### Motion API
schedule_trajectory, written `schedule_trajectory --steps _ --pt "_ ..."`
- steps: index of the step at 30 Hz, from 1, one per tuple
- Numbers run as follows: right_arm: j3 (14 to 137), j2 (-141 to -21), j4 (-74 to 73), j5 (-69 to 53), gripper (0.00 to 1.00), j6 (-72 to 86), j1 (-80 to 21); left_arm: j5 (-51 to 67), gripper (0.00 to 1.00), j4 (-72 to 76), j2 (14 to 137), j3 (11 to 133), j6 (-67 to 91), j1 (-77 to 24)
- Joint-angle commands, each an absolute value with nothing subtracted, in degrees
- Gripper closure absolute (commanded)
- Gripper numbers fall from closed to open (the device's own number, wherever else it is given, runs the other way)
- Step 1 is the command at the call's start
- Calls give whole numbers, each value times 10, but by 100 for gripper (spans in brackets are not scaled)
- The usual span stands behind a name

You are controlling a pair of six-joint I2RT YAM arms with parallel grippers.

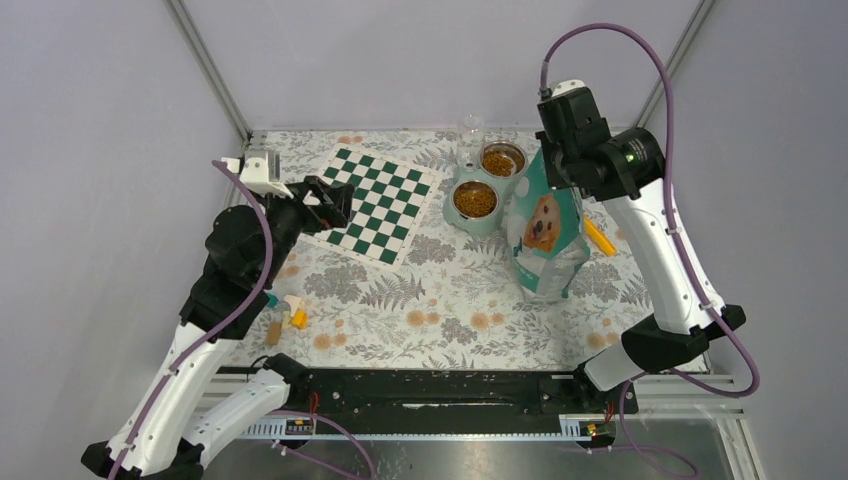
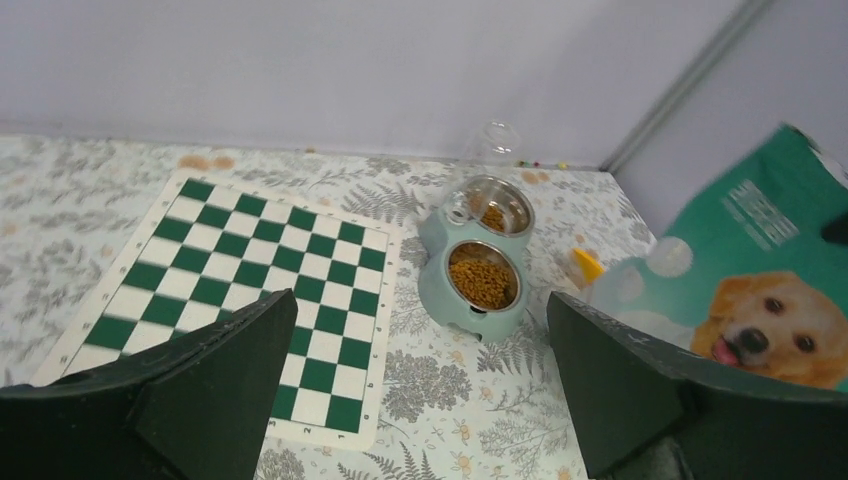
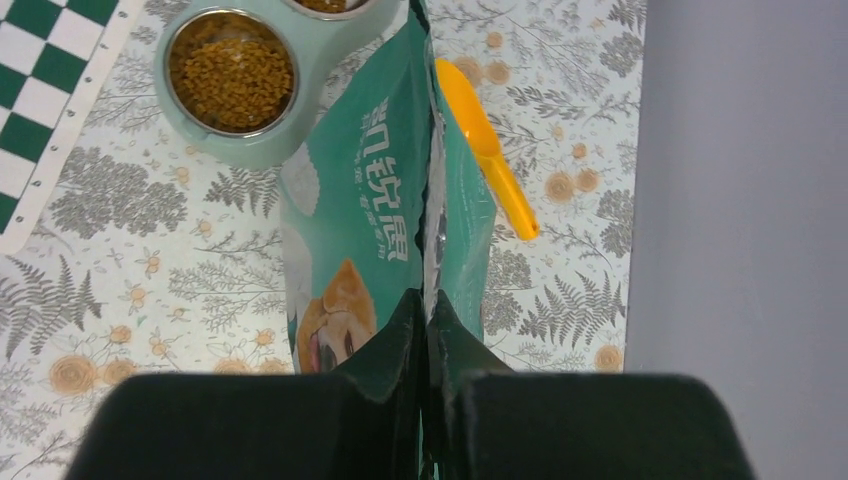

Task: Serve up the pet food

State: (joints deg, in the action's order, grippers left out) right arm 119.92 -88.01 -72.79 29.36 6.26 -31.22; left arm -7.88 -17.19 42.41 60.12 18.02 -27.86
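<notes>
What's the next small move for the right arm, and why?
Probably open the right jaws and let the bag go: both bowls already hold kibble, the bag looks to rest on the table, and the jaws are shut on its top edge.

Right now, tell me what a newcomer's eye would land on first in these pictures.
The teal bag with a dog's face stands right of centre, its top pinched by the right end effector. Left of it sits a twin bowl, both cups holding brown kibble, and further left a green-and-white chessboard lies flat on the floral table.
</notes>
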Motion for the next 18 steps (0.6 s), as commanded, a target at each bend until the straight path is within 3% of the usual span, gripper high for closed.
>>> schedule_trajectory --steps 1,7,11,14,15,18 --pt "1234 -795 -531 389 100 52 -295 -214 1 -219 448 648 274 -276" --pt "1135 -772 -514 393 100 79 -257 -179 1 -246 446 649 227 -276" --pt "1065 -731 -504 352 48 98 -232 -185 1 -267 430 635 227 -276" --pt "1054 -708 -503 329 21 98 -228 -164 1 -264 410 621 225 -276" --pt "1059 -702 -504 324 16 98 -227 -163 1 -274 407 625 227 -275" --pt "1081 -685 -519 319 12 100 -227 -168 1 -324 418 660 232 -276"
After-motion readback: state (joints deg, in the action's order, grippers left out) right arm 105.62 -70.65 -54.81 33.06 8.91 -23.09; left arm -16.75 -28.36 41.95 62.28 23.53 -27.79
